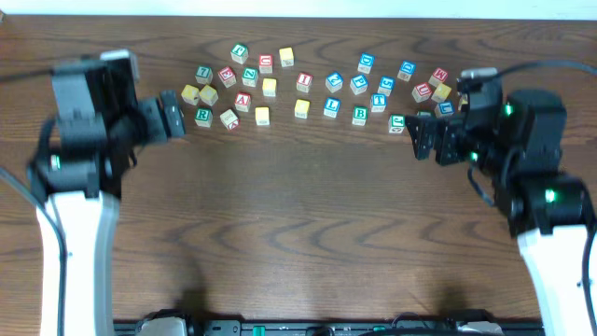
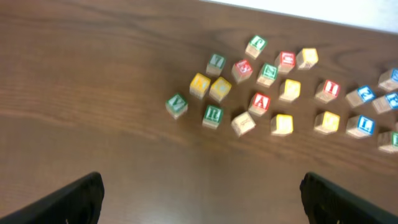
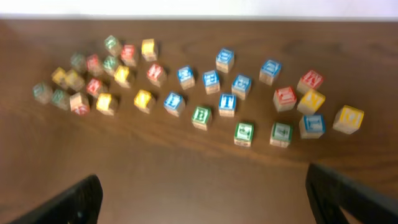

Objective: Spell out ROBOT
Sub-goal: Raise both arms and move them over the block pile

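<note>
With left hand (image 1: 177, 114) and right hand (image 1: 417, 138) released, empty and still moving at either bench (image 1: 298, 233) end, presumably to leave green R cube (image 1: 203, 116), green B cube (image 1: 360, 115) and blue T cube (image 1: 378, 103) unobstructed.

Cubes lie scattered in a loose band across the far half of the desk (image 1: 298, 233), between the left claw (image 1: 173, 114) and the right claw (image 1: 420, 138). The R cube (image 1: 203, 115) sits at the band's left end, in the front row (V cube (image 2: 176, 104) just left of it). The A cube (image 1: 242, 100) lies behind and to the right of R. The B cube (image 1: 360, 115) lies right of centre, with the T cube (image 1: 378, 103) just behind it to the right.
</note>
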`<act>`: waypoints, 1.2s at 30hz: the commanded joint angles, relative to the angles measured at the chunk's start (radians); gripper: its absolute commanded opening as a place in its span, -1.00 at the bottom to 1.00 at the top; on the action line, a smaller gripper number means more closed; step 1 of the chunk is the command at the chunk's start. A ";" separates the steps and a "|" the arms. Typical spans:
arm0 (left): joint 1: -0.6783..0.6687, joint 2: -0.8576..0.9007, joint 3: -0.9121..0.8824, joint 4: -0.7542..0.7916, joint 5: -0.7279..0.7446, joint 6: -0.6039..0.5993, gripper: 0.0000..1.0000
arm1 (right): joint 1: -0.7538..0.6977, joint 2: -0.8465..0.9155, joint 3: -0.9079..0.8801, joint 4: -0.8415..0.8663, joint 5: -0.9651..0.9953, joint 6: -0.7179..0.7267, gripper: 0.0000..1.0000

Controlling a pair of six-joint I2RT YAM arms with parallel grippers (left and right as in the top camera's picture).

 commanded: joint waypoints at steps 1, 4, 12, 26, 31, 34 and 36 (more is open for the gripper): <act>0.005 0.174 0.233 -0.116 0.032 0.041 0.99 | -0.004 0.104 0.145 -0.075 -0.030 -0.037 0.99; 0.005 0.315 0.402 -0.208 0.037 0.089 0.99 | -0.004 0.178 0.224 -0.137 -0.029 -0.037 0.98; 0.005 0.497 0.432 -0.086 0.047 0.131 0.99 | -0.003 0.228 0.231 -0.150 -0.014 -0.036 0.99; -0.021 0.734 0.429 -0.085 0.059 0.105 0.55 | -0.003 0.229 0.226 -0.172 -0.010 -0.037 0.99; -0.037 0.801 0.428 -0.091 0.057 0.064 0.44 | -0.003 0.229 0.226 -0.199 -0.010 -0.037 0.99; -0.037 0.827 0.427 -0.090 0.058 0.022 0.42 | -0.003 0.229 0.226 -0.203 -0.010 -0.037 0.99; -0.037 0.843 0.425 -0.089 0.058 0.012 0.42 | -0.003 0.229 0.226 -0.202 -0.010 -0.037 0.98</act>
